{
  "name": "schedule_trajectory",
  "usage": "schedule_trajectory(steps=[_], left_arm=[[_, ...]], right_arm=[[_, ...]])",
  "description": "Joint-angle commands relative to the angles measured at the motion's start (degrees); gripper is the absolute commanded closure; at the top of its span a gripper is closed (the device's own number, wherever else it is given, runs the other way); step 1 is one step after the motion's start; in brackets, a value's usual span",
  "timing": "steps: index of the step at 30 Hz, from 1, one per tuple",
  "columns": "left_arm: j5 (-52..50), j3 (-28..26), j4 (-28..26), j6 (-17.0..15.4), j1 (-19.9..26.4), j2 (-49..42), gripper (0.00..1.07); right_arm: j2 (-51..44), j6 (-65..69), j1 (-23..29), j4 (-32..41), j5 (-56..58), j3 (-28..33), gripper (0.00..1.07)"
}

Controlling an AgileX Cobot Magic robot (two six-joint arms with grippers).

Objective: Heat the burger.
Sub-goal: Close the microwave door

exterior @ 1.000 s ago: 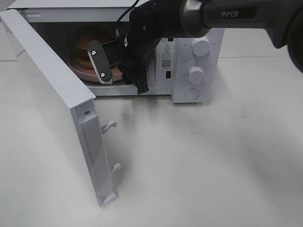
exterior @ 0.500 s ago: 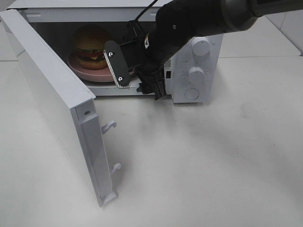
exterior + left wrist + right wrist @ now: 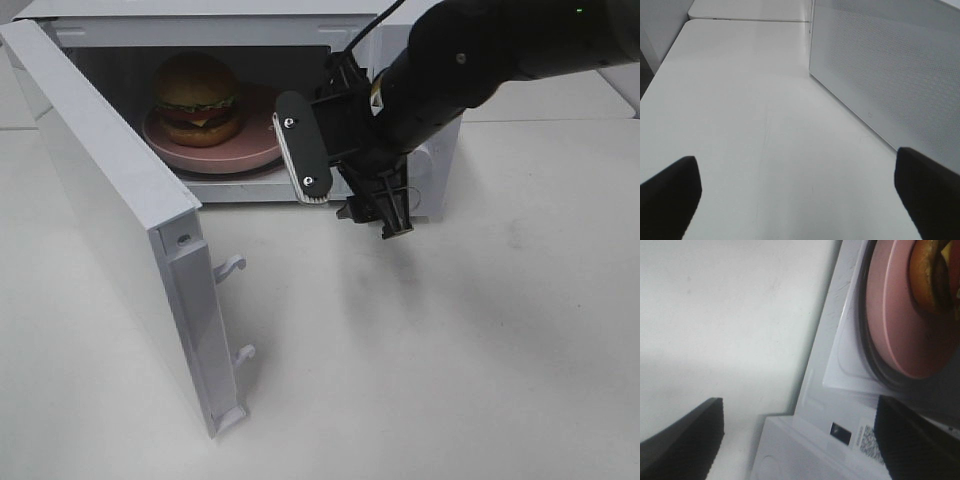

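Note:
The burger sits upright on a round pink plate inside the white microwave, whose door is swung wide open to the left. My right gripper hangs just outside the oven's front at its right side, open and holding nothing. In the right wrist view the burger and plate lie beyond the spread right gripper. The left gripper shows only in the left wrist view, open and empty above bare table, beside a white perforated microwave panel.
The open door's free edge carries two latch hooks that jut over the table in front. My right arm covers the microwave's control panel. White tabletop stretches in front and to the right.
My right gripper has drawn back out of the microwave cavity toward the right and front, its jaws staying open. The burger and plate stay inside. The left gripper has not moved.

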Motion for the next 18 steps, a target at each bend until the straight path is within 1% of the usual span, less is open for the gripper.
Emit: schedule_trajectory(steps=[1, 3, 4, 6, 8, 9, 13, 14, 15, 16, 17, 18], left_arm=[[0.06, 0.11, -0.17, 0.11, -0.23, -1.03, 0.09], [0.06, 0.11, -0.17, 0.11, -0.23, -1.03, 0.09], [0.06, 0.11, -0.17, 0.11, -0.23, -1.03, 0.09], [0.06, 0.11, -0.17, 0.11, -0.23, -1.03, 0.09], [0.06, 0.11, -0.17, 0.11, -0.23, -1.03, 0.09], [0.06, 0.11, -0.17, 0.11, -0.23, -1.03, 0.09], [0.06, 0.11, -0.17, 0.11, -0.23, -1.03, 0.09], [0.06, 0.11, -0.17, 0.11, -0.23, -1.03, 0.09], [0.06, 0.11, -0.17, 0.11, -0.23, -1.03, 0.09], [0.06, 0.11, -0.17, 0.11, -0.23, -1.03, 0.09], [0.06, 0.11, -0.17, 0.11, -0.23, -1.03, 0.09], [0.06, 0.11, -0.17, 0.11, -0.23, -1.03, 0.09]], right_arm=[[-2.23, 1.43, -0.23, -0.17, 0.06, 1.26, 0.28], [-6.53, 5.04, -0.23, -0.23, 0.0, 5.44, 0.3], [-6.53, 5.04, -0.23, -0.23, 0.0, 5.44, 0.3], [-9.51, 8.94, -0.23, -0.23, 0.23, 8.37, 0.31], [-10.37, 10.54, -0.23, -0.29, 0.34, 9.11, 0.31], [-12.38, 13.52, -0.23, -0.4, 0.74, 10.6, 0.31], [-14.73, 18.85, -0.23, -0.4, 3.61, 12.03, 0.31], [-16.16, 24.64, -0.23, -0.4, 6.19, 12.49, 0.31], [-16.16, 24.64, -0.23, -0.4, 6.19, 12.49, 0.31], [-16.96, 28.02, -0.23, -0.4, 7.62, 12.72, 0.31], [-18.22, 34.09, -0.23, -0.46, 10.83, 12.89, 0.31], [-18.22, 34.09, -0.23, -0.46, 10.83, 12.89, 0.31]])
